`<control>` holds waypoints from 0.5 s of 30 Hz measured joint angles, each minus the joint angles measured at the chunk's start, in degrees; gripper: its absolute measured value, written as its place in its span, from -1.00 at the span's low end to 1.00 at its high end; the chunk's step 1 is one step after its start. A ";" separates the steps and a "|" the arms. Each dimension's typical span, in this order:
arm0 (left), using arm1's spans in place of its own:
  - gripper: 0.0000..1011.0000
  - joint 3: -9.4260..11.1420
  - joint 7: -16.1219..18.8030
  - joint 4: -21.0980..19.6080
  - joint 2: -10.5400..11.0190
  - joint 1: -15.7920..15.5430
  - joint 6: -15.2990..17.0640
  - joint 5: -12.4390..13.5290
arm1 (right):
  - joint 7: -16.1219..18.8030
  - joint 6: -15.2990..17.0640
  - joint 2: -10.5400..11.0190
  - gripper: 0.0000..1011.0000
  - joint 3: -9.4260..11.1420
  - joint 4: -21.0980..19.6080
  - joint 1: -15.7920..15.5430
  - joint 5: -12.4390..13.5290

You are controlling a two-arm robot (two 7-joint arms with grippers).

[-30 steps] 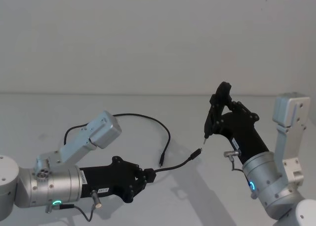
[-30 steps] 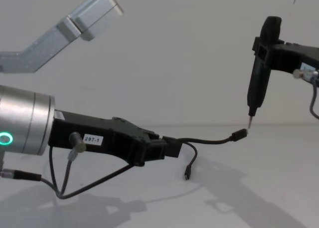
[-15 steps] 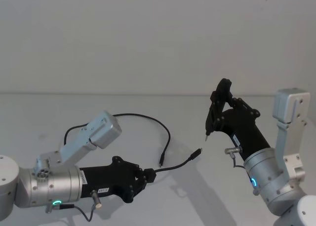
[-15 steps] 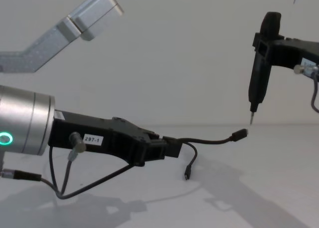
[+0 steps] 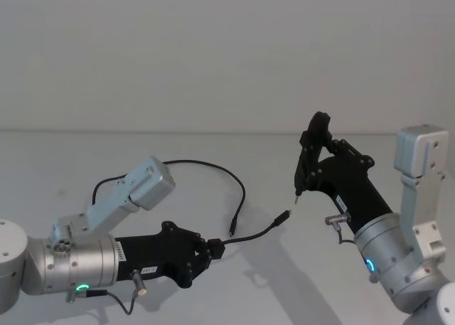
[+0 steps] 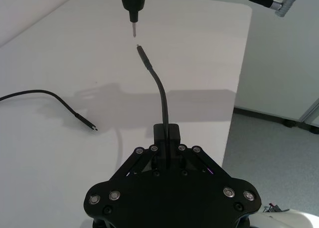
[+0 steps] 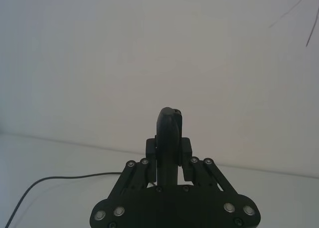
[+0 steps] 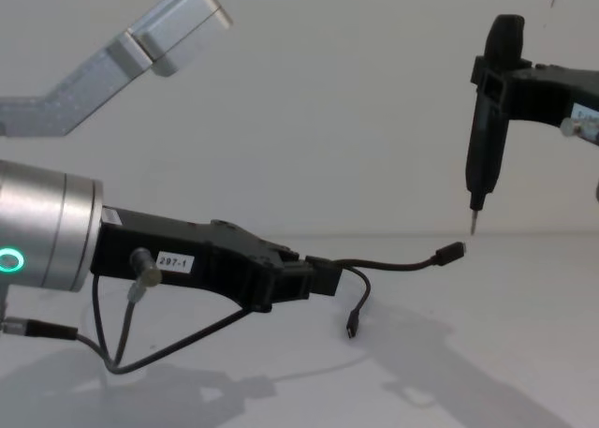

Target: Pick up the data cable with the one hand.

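The data cable (image 5: 243,190) is thin and black. My left gripper (image 5: 213,252), the black one with the white label (image 8: 173,260), is shut on it just behind one plug. That short end arches forward in the air to the plug (image 8: 454,251). The rest of the cable (image 8: 360,297) trails down to the white table, where the other plug (image 5: 232,234) lies. In the left wrist view the cable (image 6: 160,91) rises from between the fingers. My right gripper (image 5: 315,158) is shut on a slim black tool (image 8: 487,119). Its metal tip (image 8: 473,224) hangs just above the raised plug, not touching.
The white table (image 5: 142,147) runs back to a plain white wall. Its right edge (image 6: 239,78) drops to a grey floor. A short grey wire (image 8: 122,334) loops under my left wrist.
The right gripper has lifted its tool slightly: the metal tip was close to the raised plug a second ago and now stands a little above it. The left gripper still holds the cable.
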 joint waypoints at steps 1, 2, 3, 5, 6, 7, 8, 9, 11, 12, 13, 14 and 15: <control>-0.92 0.00 0.00 0.00 0.00 0.00 0.00 0.00 | 0.07 0.16 0.04 -0.45 0.01 -0.24 -0.12 0.00; -0.92 0.00 0.00 0.00 0.00 0.00 0.00 0.00 | 0.23 0.51 0.09 -0.45 0.02 -0.61 -0.28 0.00; -0.92 0.00 0.00 0.00 0.00 0.00 0.00 0.00 | 0.31 0.67 0.10 -0.45 0.02 -0.86 -0.39 0.00; -0.92 0.00 0.00 0.00 0.00 0.00 0.00 0.00 | 0.45 0.99 0.12 -0.45 0.03 -1.20 -0.55 0.00; -0.92 0.00 0.00 0.00 0.00 0.00 0.00 0.00 | 0.58 1.32 0.14 -0.45 0.04 -1.52 -0.68 0.00; -0.92 0.00 0.00 0.00 0.00 0.00 0.00 0.00 | 0.64 1.45 0.15 -0.45 0.04 -1.73 -0.77 0.00; -0.92 0.00 0.00 0.00 0.00 0.00 0.00 0.00 | 0.79 1.76 0.15 -0.45 0.05 -2.03 -0.89 0.00; -0.92 0.00 0.00 0.00 0.00 0.00 0.00 0.00 | 0.86 1.89 0.16 -0.45 0.06 -2.16 -0.94 0.00; -0.92 0.00 0.00 0.00 0.00 0.00 0.00 0.00 | 1.00 2.31 0.15 -0.45 0.07 -2.59 -1.10 0.02; -0.92 0.00 0.00 0.00 0.00 0.00 0.00 0.00 | 1.04 2.44 0.14 -0.45 0.08 -2.71 -1.16 0.02; -0.92 0.00 0.00 0.00 0.00 0.00 0.00 0.00 | 1.10 2.61 0.13 -0.45 0.08 -2.81 -1.20 0.03; -0.92 0.00 0.00 0.00 0.00 0.00 0.00 0.00 | 1.16 2.75 0.12 -0.45 0.09 -2.91 -1.25 0.03; -0.92 0.00 0.00 0.01 0.00 0.00 0.00 0.00 | 1.25 3.01 0.10 -0.45 0.09 -3.07 -1.32 0.03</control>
